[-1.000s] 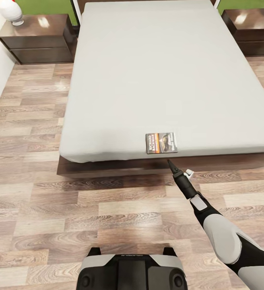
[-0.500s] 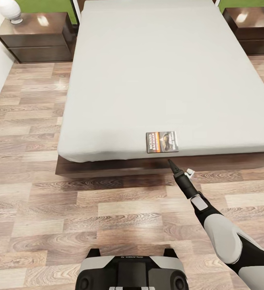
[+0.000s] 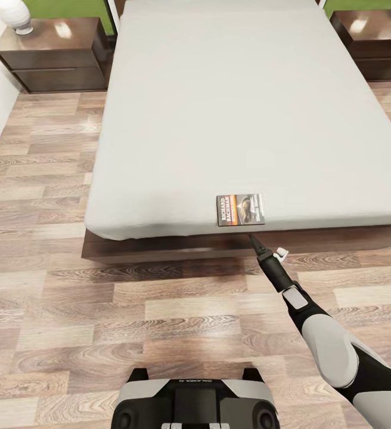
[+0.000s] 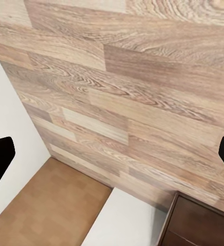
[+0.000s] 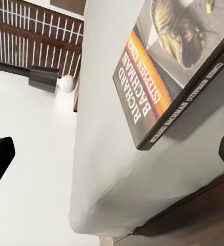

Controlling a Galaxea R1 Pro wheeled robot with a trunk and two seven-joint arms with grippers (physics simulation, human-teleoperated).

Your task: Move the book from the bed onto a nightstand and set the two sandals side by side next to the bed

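Book (image 3: 240, 210) sits right at the bed's (image 3: 177, 119) foot edge, so the right gripper (image 3: 255, 243), fingers spread wide apart, could easily nudge it off the mattress onto the floor (image 3: 58, 298).

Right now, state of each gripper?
Left gripper: open, empty, over the floor.
Right gripper: open, empty, aimed at the book on the bed.
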